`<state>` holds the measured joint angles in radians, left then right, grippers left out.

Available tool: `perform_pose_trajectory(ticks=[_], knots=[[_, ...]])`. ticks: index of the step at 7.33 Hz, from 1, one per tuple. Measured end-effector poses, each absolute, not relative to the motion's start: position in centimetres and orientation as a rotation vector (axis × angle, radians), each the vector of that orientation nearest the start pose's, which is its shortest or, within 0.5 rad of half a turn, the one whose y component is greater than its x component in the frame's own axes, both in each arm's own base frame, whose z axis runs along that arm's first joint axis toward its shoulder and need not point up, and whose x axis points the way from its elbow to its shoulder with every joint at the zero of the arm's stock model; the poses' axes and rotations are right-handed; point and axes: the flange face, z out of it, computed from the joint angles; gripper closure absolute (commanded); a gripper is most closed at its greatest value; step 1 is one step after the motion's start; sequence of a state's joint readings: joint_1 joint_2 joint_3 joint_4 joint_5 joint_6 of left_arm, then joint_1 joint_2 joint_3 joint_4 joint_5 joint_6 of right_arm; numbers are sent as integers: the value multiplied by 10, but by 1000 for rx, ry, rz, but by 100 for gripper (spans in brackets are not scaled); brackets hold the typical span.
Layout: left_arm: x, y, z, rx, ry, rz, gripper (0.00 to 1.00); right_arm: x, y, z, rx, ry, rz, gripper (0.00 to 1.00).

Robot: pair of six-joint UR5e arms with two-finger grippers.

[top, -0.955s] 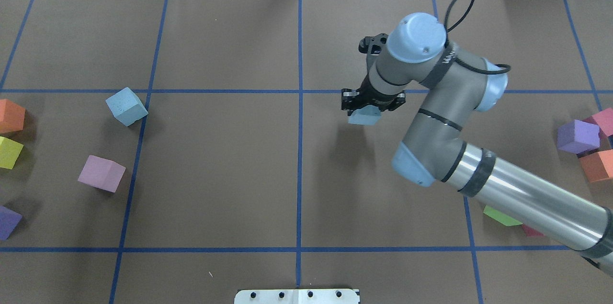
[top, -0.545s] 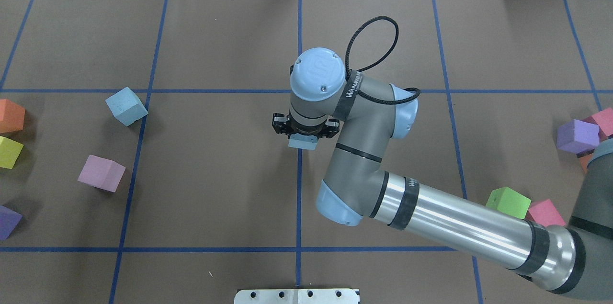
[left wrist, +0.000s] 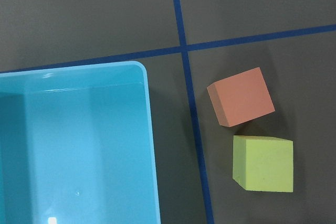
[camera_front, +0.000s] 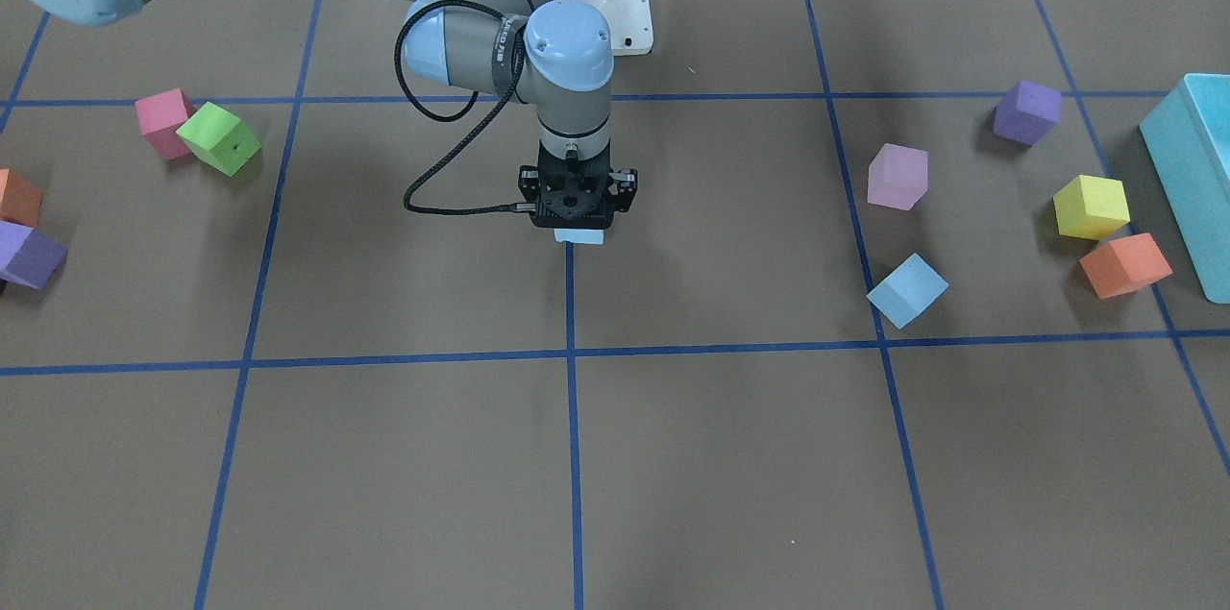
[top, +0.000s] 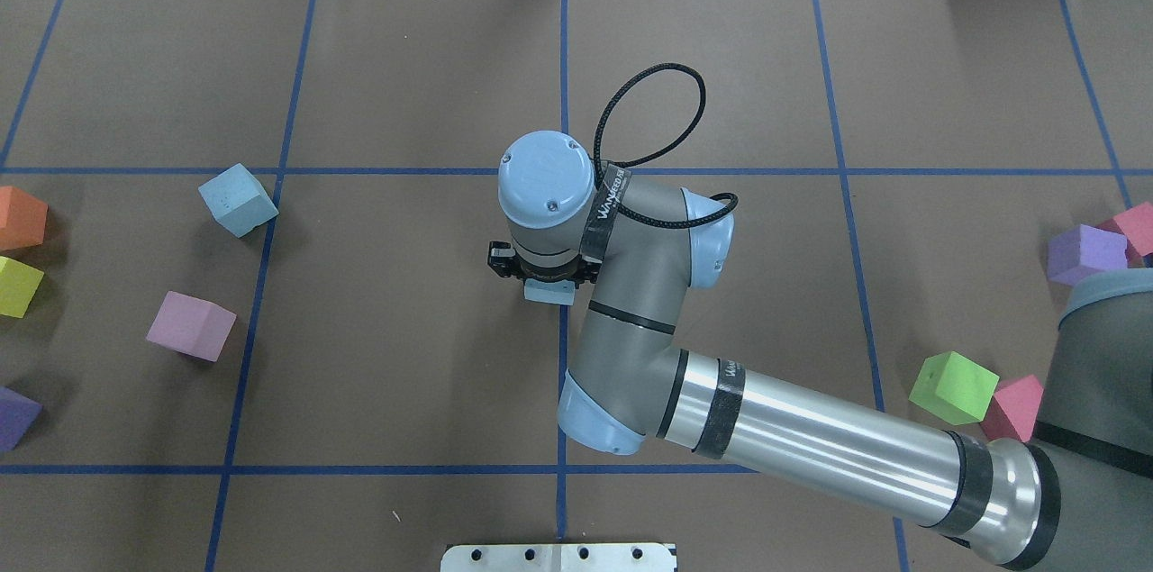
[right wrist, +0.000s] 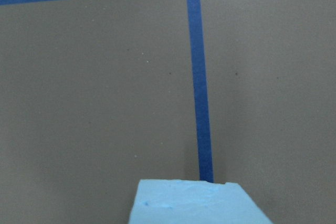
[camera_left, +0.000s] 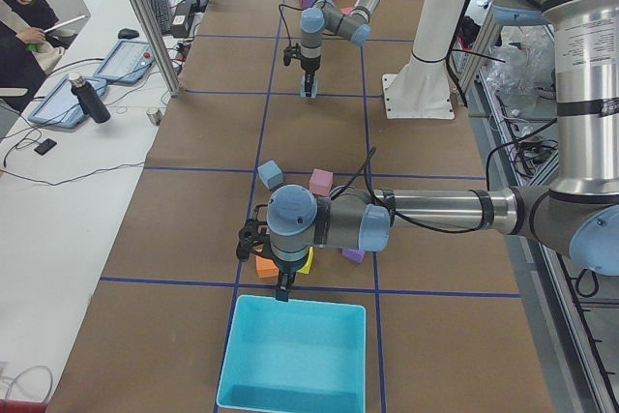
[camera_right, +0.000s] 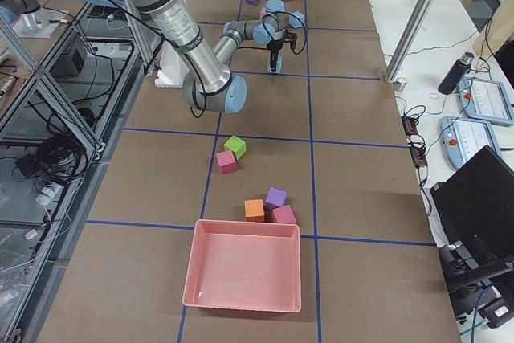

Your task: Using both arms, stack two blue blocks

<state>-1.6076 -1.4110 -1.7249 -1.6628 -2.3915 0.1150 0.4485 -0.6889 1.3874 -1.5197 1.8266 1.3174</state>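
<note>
My right gripper (top: 544, 271) is shut on one pale blue block (top: 550, 292) and holds it low on the table's centre tape line. It also shows in the front view (camera_front: 575, 209), with the block (camera_front: 579, 236) under it, and the block's edge (right wrist: 199, 204) fills the bottom of the right wrist view. The second, speckled blue block (top: 238, 199) lies alone to the left, to the right in the front view (camera_front: 906, 290). My left gripper (camera_left: 281, 293) hangs over the near rim of the teal box; I cannot tell if it is open.
Teal box (left wrist: 149, 129) with an orange cube (left wrist: 240, 103) and a yellow cube (left wrist: 263, 163) beside it. Pink-purple cube (top: 191, 326) near the second blue block. Green (top: 953, 387), pink (top: 1018, 407) and purple (top: 1087, 255) cubes at right. Red tray (camera_right: 245, 275).
My right arm has swung left with the blue block, from the right half of the table to the centre line. The other blocks have not moved.
</note>
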Motion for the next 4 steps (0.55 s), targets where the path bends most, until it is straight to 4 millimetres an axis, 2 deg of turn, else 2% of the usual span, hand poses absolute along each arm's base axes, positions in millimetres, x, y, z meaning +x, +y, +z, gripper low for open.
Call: perform_pose_trajectory(ticks=[2, 4], knots=[[-76, -427, 643, 144, 812, 109, 2, -646, -429, 187, 49, -773, 65, 50], [-76, -427, 643, 144, 812, 109, 2, -646, -429, 195, 60, -760, 38, 34]])
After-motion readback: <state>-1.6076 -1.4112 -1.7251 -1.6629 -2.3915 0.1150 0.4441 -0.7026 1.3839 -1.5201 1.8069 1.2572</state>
